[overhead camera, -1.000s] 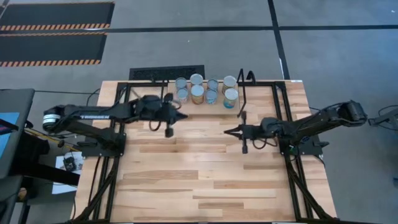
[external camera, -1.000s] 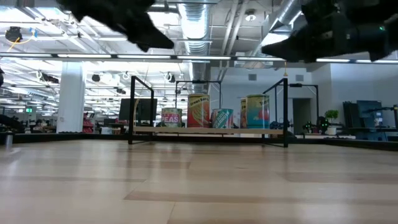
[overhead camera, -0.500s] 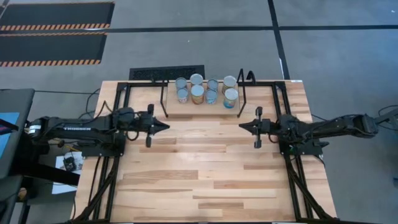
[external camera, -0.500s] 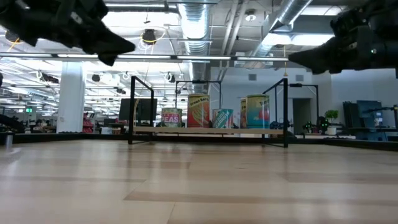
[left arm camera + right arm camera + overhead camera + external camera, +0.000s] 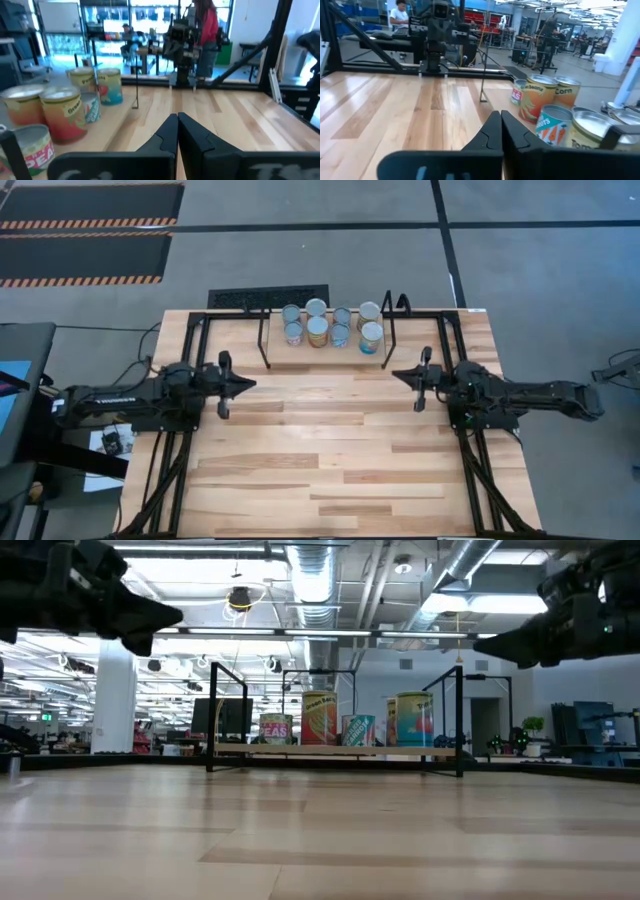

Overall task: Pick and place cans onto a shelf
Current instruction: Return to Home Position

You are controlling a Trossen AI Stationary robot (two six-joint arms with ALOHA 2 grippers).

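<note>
Several cans (image 5: 330,325) stand upright in two rows on the small light-wood shelf (image 5: 325,358) at the table's far middle; they also show in the low view (image 5: 345,720) and in both wrist views (image 5: 60,107) (image 5: 550,107). My left gripper (image 5: 250,383) is shut and empty above the table's left part, pointing right. My right gripper (image 5: 395,375) is shut and empty above the table's right part, pointing left. In the wrist views their fingertips (image 5: 177,117) (image 5: 497,115) are pressed together.
The shelf's black rod legs (image 5: 265,345) (image 5: 385,345) rise at its ends. Black frame rails (image 5: 190,350) (image 5: 450,350) run along the table's left and right sides. People show in the room beyond the table (image 5: 205,35) (image 5: 399,15).
Both arms have drawn back from the table's middle toward their own sides, the left gripper toward the left edge, the right toward the right edge. Both have turned level and point toward each other. The cans have not moved.
</note>
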